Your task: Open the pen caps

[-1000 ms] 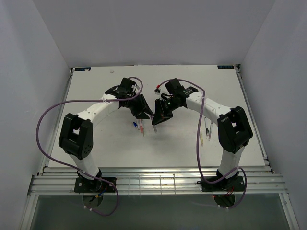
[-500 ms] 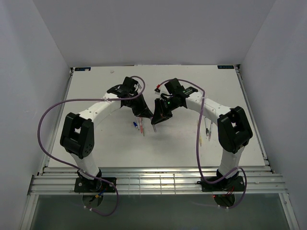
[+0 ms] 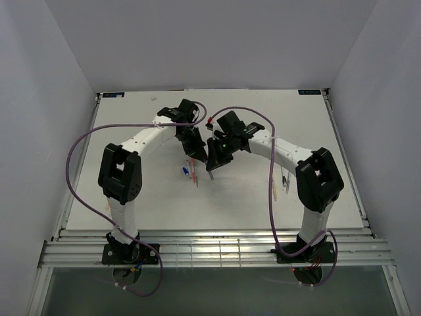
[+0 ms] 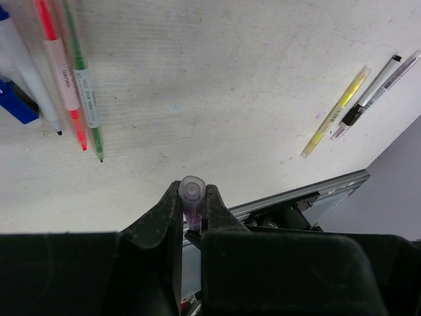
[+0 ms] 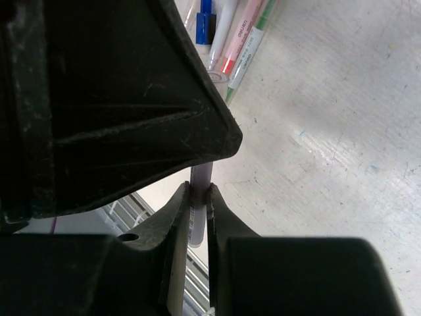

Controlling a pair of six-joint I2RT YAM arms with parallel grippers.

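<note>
Pens, seven total. Cluster one: blue-white pen (image 4: 23, 66), pink pen (image 4: 62, 79), green pen (image 4: 85, 92). Cluster two: yellow pen (image 4: 335, 112), black-white pen (image 4: 375, 85), violet-grey pen (image 4: 409, 62). One pale pen (image 5: 199, 197) held aloft. Cap off: blue cap (image 4: 16, 105).

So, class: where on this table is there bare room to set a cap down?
Bare: the far strip of table by the back wall, and the near middle, between the centre pens and the front edge. Crowded: around the centre pens and the right pens.
</note>
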